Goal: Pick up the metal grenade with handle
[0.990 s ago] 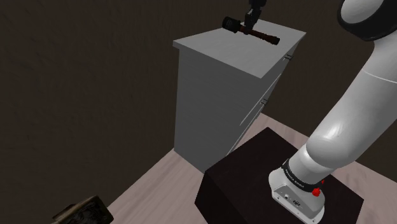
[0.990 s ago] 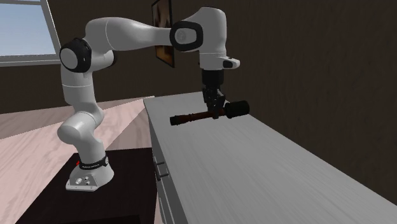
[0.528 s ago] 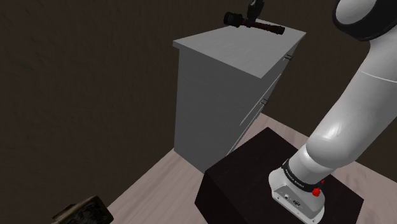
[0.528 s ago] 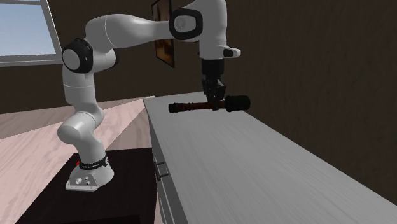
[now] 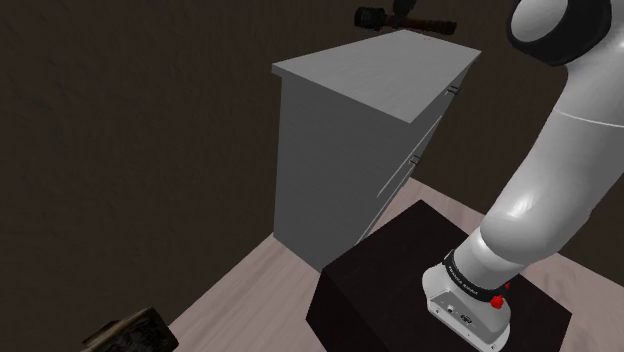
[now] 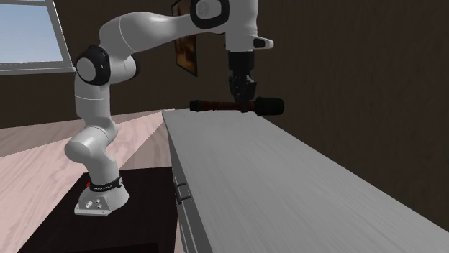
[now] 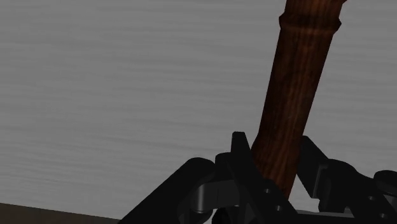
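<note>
The claw points straight down and is closed on the grenade, its two black fingers pressing either side of the reddish-brown wooden handle close to the end that carries the head. In the wrist view the handle runs away from the fingers over a plain grey surface. In the second exterior view the grenade hangs level in the air, its dark round head toward that view's right and the handle toward the left. It is just above the far end of the cabinet top and not touching it. In the shoulder view the grenade sits at the upper edge, above the back of the grey cabinet, with the dark wall behind it. The white arm rises from the dark box beside the cabinet, bends over at the top and drops to the claw. Drawer handles show on the cabinet front. The floor is pale wood. A window and a framed picture are on the walls behind the arm. The framed picture shows on the wall at the shoulder view's lower left, too dim to make out
</note>
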